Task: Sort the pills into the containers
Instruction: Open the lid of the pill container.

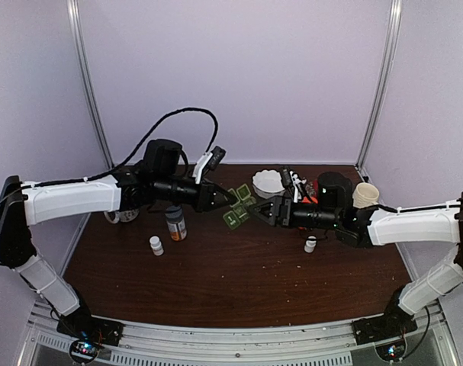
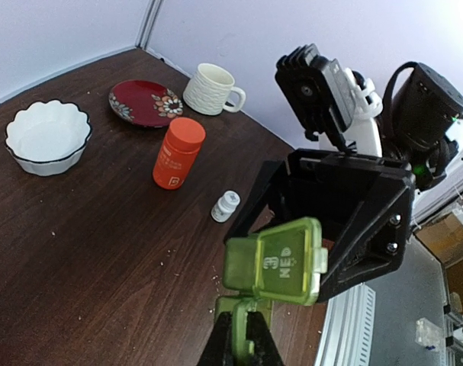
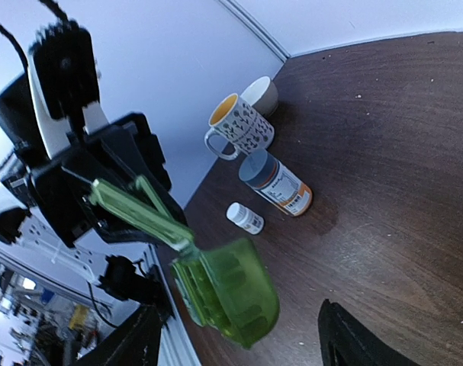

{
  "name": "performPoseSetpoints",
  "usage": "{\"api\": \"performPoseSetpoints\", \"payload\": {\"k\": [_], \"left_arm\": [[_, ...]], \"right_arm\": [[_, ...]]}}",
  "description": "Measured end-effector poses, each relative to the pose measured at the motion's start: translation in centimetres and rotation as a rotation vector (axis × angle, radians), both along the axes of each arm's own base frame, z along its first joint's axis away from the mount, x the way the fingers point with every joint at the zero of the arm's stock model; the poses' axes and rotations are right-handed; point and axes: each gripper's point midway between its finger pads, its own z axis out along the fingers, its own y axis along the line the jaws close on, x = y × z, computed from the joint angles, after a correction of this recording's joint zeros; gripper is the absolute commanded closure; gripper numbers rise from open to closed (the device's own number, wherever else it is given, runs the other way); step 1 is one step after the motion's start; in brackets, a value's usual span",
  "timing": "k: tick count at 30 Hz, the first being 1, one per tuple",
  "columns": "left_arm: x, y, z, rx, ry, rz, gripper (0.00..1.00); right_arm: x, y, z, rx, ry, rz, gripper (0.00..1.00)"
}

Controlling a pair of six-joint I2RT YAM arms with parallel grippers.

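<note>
Green pill box [image 1: 239,206], lids raised, is held above the table [image 1: 216,282] between the arms. The left gripper [image 2: 241,328] pinches one edge. The right gripper [image 1: 263,210], fingers spread, faces the box just beside it. Cell contents are indiscernible. Whitish specks [image 2: 217,268], perhaps pills, dot the tabletop.

The bottom edge cuts off the black fingers of both the left claw [image 2: 241,328] and the right claw [image 3: 235,347], and just ahead of the left one the raised lid of the small light-green plastic pill box [image 2: 281,259] hides its cells.
</note>
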Motion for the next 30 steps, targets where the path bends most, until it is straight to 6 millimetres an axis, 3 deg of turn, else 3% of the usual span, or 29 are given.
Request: {"api": "performPoseSetpoints", "payload": {"k": [5,9,17,30], "left_arm": [[-1.1,0.1,1.1,0.066,-0.054,-0.097,0.97],[-2.5,0.6,0.4,0.12,-0.052,-0.176,0.97],[-4.9,1.2,-1.3,0.175,0.006,-0.3,0.97],[-6.3,1.0,-1.4,0.16,0.034,-0.365,0.95]], "right_arm": [[-0.8,-0.4,0.7,-0.118,-0.116,0.053,0.23],[-1.6,-0.5,1.8,-0.157,-0.214,0.111,0.29],[-3.8,0.2,1.2,-0.22,-0.333,0.23,0.43],[-6.2,2.0,2.7,-0.202,-0.433,0.353,0.43]]}}
